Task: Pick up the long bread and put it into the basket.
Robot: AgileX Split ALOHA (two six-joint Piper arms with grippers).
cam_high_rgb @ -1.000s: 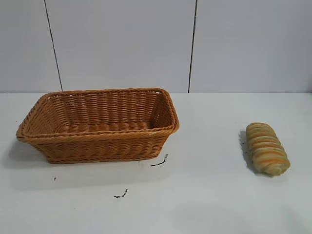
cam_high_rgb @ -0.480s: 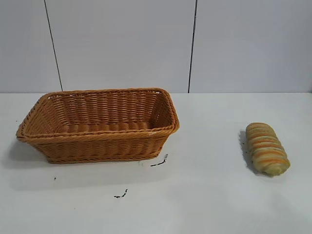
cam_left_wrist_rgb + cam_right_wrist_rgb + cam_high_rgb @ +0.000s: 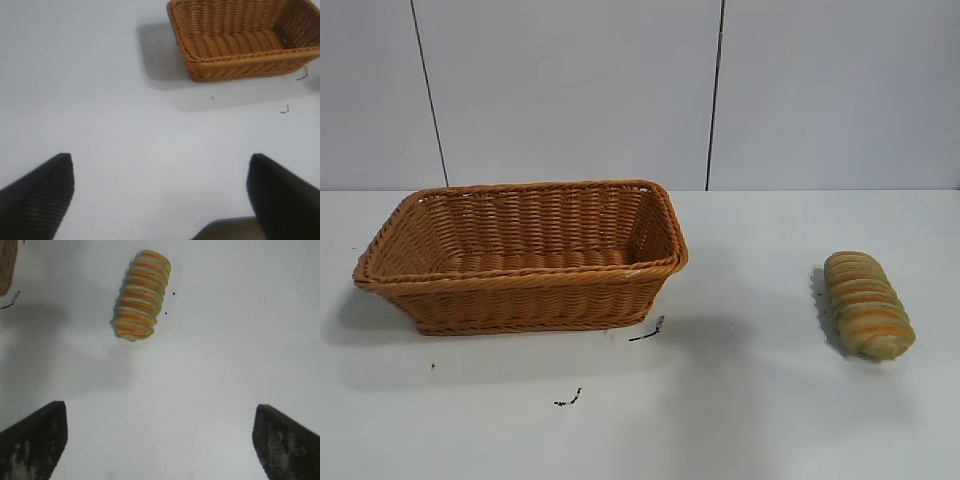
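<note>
Right gripper: hanging above the table with its fingers spread wide and holding nothing; the long bread is lying ahead of it, so this arm looks best placed for the pick
Left gripper: also spread wide and empty; sitting over bare table, well apart from the basket
Long bread: lying flat on the table at the right side, well apart from the basket; tan-yellow, crossed by orange-brown ridged stripes, ends rounded
Basket: standing upright at the left, orange-brown wicker; nothing is showing inside it
</note>
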